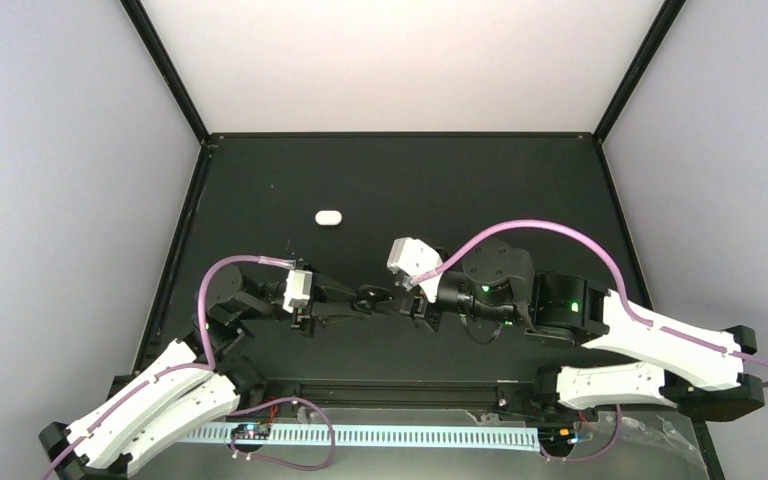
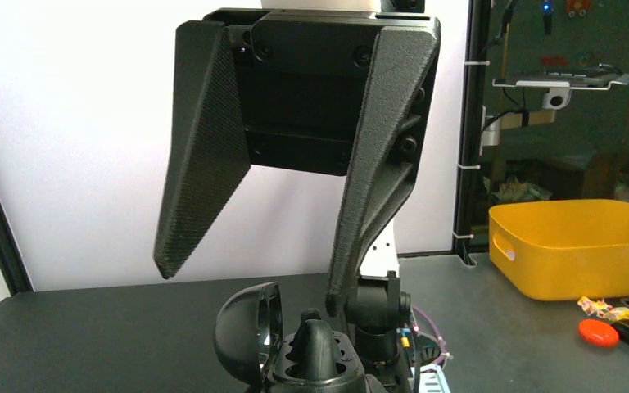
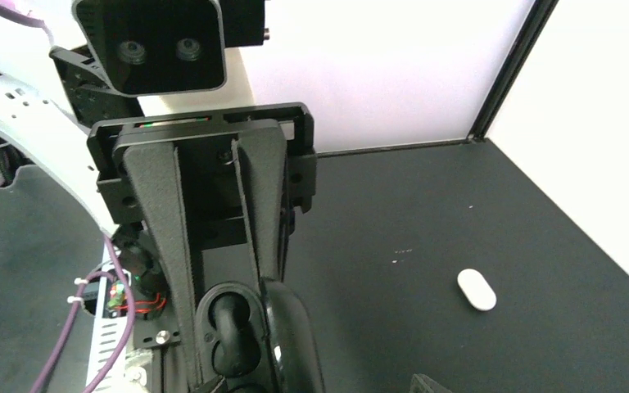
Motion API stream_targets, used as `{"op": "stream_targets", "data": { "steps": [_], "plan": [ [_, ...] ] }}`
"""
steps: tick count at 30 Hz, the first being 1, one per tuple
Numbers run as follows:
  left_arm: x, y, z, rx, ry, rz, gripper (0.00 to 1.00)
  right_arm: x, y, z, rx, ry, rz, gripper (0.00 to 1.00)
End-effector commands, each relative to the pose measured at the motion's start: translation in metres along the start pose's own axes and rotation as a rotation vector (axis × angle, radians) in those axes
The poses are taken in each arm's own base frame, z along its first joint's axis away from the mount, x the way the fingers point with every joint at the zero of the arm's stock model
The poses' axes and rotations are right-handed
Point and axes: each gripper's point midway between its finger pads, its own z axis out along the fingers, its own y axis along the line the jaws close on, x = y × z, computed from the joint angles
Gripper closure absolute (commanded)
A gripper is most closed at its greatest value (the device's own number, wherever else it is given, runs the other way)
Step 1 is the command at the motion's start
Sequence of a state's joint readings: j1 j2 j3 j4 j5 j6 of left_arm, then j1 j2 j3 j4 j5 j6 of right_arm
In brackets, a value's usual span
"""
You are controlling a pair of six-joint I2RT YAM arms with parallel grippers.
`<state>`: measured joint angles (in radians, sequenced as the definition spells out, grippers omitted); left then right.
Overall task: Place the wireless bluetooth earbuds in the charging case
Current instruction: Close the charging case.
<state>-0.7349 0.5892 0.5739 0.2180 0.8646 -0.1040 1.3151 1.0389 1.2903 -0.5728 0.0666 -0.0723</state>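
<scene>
1. Top external view: the two arms meet over the middle of the worktop point(image 1: 480, 190). The left end effector point(image 1: 358, 302) and the right end effector point(image 1: 410, 306) point at each other, with their tips very near.
2. The left end effector is closed firmly on a small black case point(image 1: 371, 296).
3. In the right wrist view this case sits between the two left fingers point(image 3: 164, 246), and its lid is swung open.
4. In the left wrist view the fingers of the right end effector stand well apart, and I can see nothing held between them.
5. One fingertip point(image 2: 333, 299) hangs just above the open case. I cannot tell if it touches.
6. A white pill-shaped object point(image 1: 329, 217) lies flat on the worktop, well apart from both arms, toward the far left.
7. I cannot make out the earbuds in any view.
</scene>
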Motion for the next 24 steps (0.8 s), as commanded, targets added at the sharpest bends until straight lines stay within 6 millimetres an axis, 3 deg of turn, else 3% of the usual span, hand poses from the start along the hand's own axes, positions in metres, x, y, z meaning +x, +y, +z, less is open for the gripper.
{"op": "stream_targets", "data": {
  "steps": [1, 12, 20, 24],
  "plan": [
    [-0.017, -0.008, 0.000, 0.031, -0.038, 0.057, 0.98, -0.020, -0.012, -0.001, 0.060, -0.057, 0.002, 0.42],
    [-0.018, -0.008, 0.000, 0.031, -0.039, 0.057, 0.98, -0.017, -0.011, 0.007, 0.060, -0.034, -0.001, 0.40],
    [-0.018, -0.008, -0.001, 0.028, -0.040, 0.063, 0.98, -0.026, -0.012, -0.008, 0.056, -0.090, 0.024, 0.40],
    [-0.019, -0.008, -0.001, 0.029, -0.041, 0.063, 0.98, -0.034, -0.026, -0.021, 0.096, -0.151, 0.078, 0.40]
  ]
}}
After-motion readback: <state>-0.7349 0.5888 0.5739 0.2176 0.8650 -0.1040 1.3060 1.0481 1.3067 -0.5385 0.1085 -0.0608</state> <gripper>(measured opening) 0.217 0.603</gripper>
